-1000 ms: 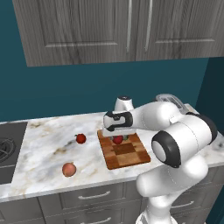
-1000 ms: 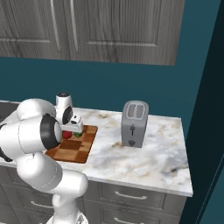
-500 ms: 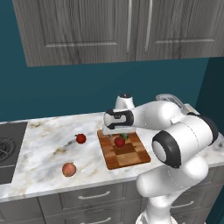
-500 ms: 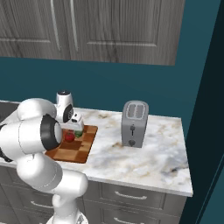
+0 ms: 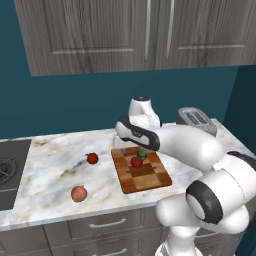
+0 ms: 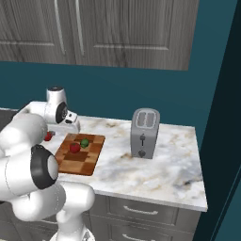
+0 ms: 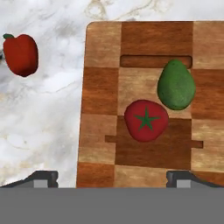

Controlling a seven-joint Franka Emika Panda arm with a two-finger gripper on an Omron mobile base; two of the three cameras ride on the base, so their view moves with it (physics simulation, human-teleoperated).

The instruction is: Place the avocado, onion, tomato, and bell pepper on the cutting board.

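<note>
Checkered wood of the cutting board (image 7: 135, 109) lies directly beneath the gripper (image 7: 113, 177), whose two finger tips stand wide apart with nothing between them; the tool holds nothing.

Status of the four items:

- Tomato (image 7: 146, 120): on the board, just ahead of the open fingers and nearer the right-hand one. Placed.
- Avocado (image 7: 176, 85): on the board, just beyond the tomato and toward the right-hand finger tip, close beside the tomato; contact between the two cannot be confirmed. Placed.
- Bell pepper (image 7: 20, 54): on the marble counter (image 7: 39, 109), off the board, well out past the left-hand finger tip. Not placed.
- Onion (image 5: 78, 193): on the counter near its front edge, farthest from the tool, beyond the bell pepper in the left base view. Not placed.

Judgement: the task is about half complete. Two pick-and-place cycles remain, and the open, empty tool is ready to begin one.
</note>
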